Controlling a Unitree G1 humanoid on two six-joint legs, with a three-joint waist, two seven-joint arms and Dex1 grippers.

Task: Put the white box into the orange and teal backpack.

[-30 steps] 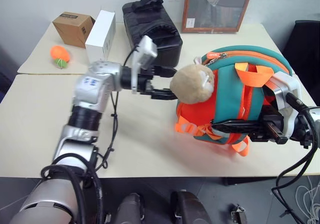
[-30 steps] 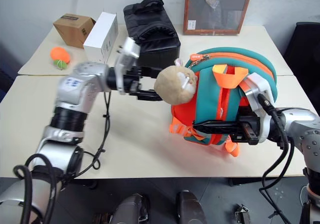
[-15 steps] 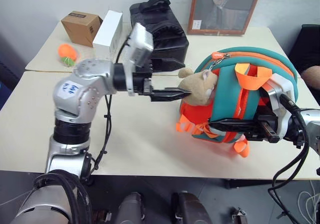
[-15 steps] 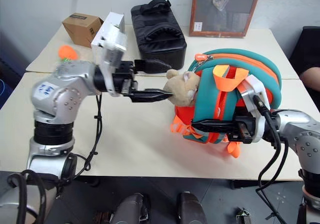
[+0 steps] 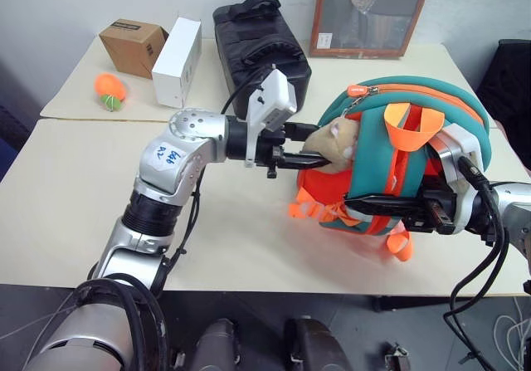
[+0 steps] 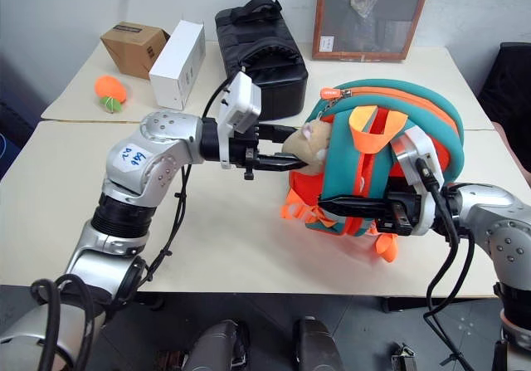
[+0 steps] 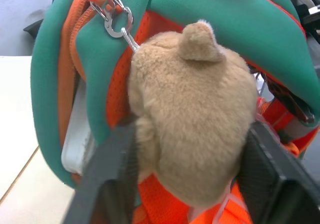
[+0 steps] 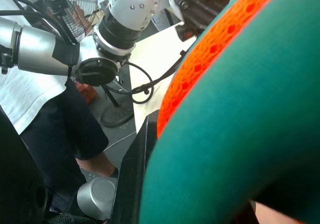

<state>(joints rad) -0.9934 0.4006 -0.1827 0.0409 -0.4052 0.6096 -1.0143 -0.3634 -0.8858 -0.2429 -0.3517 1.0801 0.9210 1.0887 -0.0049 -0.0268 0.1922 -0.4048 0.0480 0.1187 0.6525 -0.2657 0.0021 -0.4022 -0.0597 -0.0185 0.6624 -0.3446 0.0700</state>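
Observation:
The orange and teal backpack [image 5: 390,130] stands upright on the near table, with its tan plush toy [image 5: 332,143] hanging on the side that faces my left arm. My left gripper [image 5: 311,153] points level at the backpack, and its fingers [image 7: 107,169] press on both sides of the toy. My right gripper [image 5: 390,207] is shut on the backpack's lower strap webbing at the front. In the left wrist view a glossy white rounded edge [image 7: 77,134] shows inside the backpack's open slit; it looks like the white box.
On the far table stand a black padded bag [image 5: 261,43], a tall white carton [image 5: 177,49], a brown cardboard box [image 5: 133,46] and an orange ball [image 5: 109,89]. A framed picture [image 5: 369,10] leans on the wall. A person [image 8: 45,108] stands beside the table.
My left gripper has moved right, up against the backpack, and its wide-open fingers have closed onto the plush toy. The right gripper has kept its hold.

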